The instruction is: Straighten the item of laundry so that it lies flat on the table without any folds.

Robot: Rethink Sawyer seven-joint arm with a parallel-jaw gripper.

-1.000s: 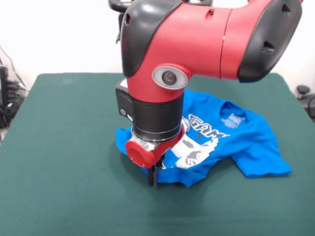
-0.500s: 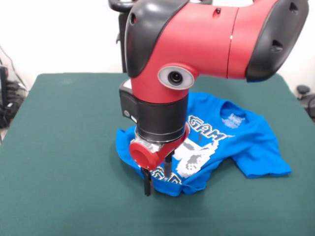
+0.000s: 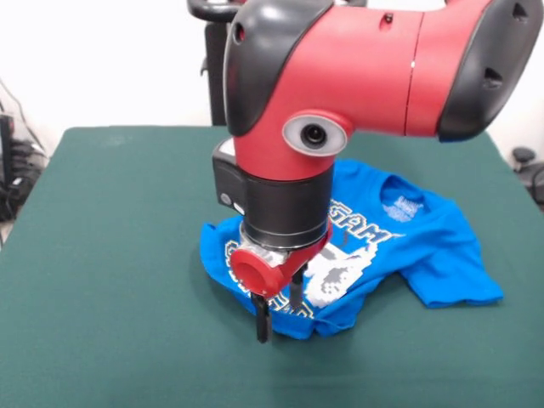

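One rumpled T-shirt (image 3: 425, 234) on table (image 3: 110, 255)

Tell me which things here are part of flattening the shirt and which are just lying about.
Part of the job:
- blue T-shirt, still rumpled, its near hem folded
- green table it lies on
- gripper, open at the shirt's near edge

Just lying about:
- cables off the table's left edge
- dark object off the right edge

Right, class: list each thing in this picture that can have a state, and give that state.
T-shirt: crumpled, front hem folded, not yet flat.
Gripper: open, fingers down at the shirt's near edge, gripping nothing.
Table: shirt lying on its green top.
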